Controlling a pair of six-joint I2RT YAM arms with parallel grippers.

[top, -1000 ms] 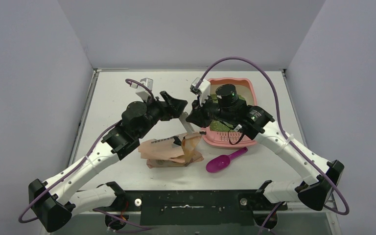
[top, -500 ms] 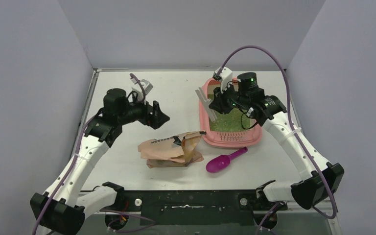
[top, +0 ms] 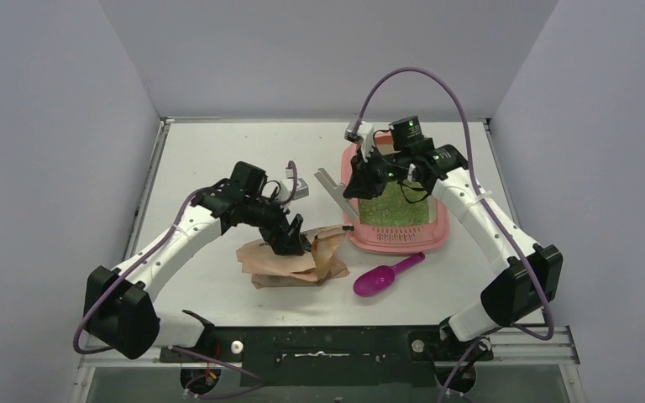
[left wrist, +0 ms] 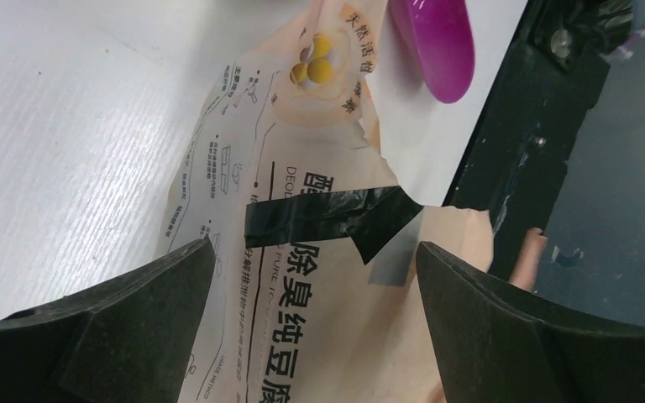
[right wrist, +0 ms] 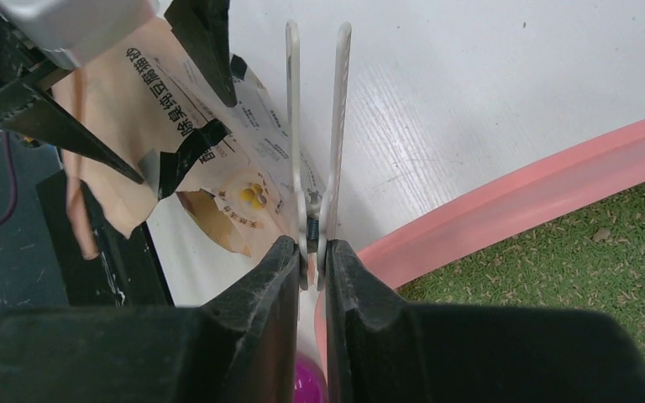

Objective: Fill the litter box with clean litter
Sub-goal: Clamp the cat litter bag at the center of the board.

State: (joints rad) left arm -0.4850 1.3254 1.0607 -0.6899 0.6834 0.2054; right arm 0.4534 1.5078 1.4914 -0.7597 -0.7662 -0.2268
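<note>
The pink litter box [top: 395, 245] stands right of centre with a bed of green litter [top: 395, 210] in it. My right gripper [top: 354, 185] hovers over the box's left rim [right wrist: 537, 197], shut on a pale bag clip [right wrist: 315, 126] that sticks out over the table; litter [right wrist: 588, 252] shows beside it. My left gripper [top: 290, 239] is low over the crumpled tan litter bag [top: 290, 264]. Its jaws [left wrist: 315, 260] stand wide open, straddling the printed bag [left wrist: 327, 319] and its black tape [left wrist: 336, 214], gripping nothing.
A magenta scoop [top: 382, 275] lies on the table just in front of the box, also near the bag's top edge [left wrist: 437, 42]. The black front rail [top: 327, 344] runs along the table's near edge. Grey walls enclose the left, right and back.
My left arm has swung down from mid-table onto the bag, its jaws now wider. My right arm carried the clip toward the box, then back left over its left rim.
</note>
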